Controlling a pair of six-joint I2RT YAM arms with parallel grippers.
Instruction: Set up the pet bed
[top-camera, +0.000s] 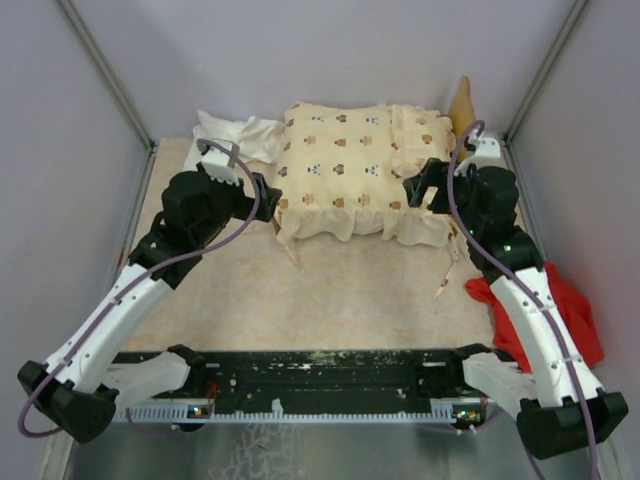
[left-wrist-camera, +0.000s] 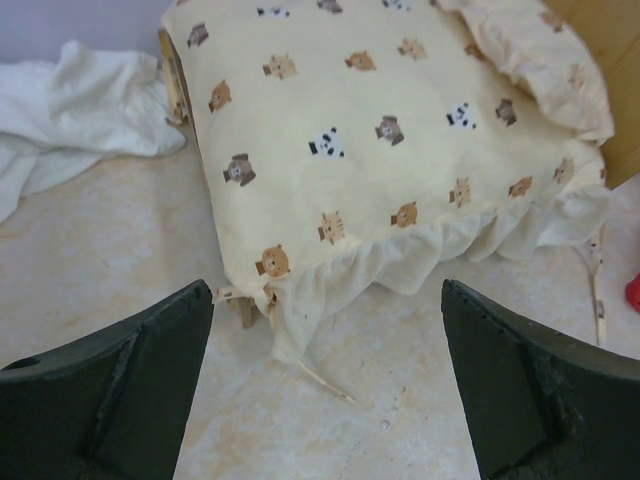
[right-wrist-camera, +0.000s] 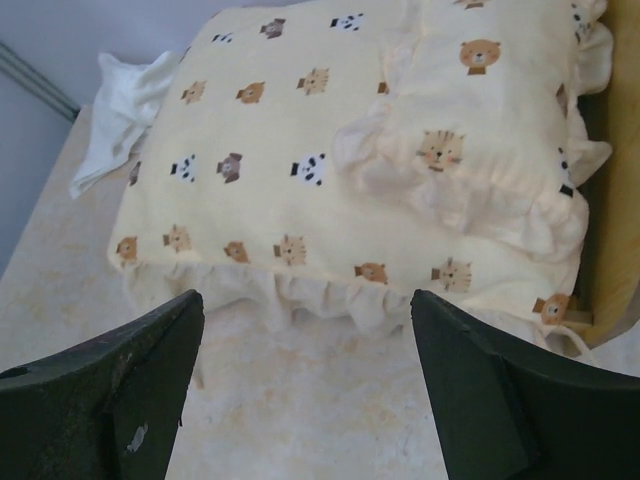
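Far middle of the bench (top-camera: 340, 290): pet bed (top-camera: 345, 205), cushion (top-camera: 335, 170) spread over the frame, pillow (top-camera: 420, 140) on its right end by the headboard (top-camera: 462, 100), seemingly arranged for lying on. Flanking its near corners, left hand (top-camera: 268, 195) and right hand (top-camera: 420, 185), both spread wide, gripping nothing, probably poised for tidying. Frame mostly hidden under frills. White cloth (top-camera: 235, 132) far left; red cloth (top-camera: 570, 310) near right, partly behind the arm.

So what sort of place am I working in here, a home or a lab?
Most likely a lab test cell, not a home: plain pale walls with metal corner posts box in the beige table, and a black mounting rail spans its near edge.
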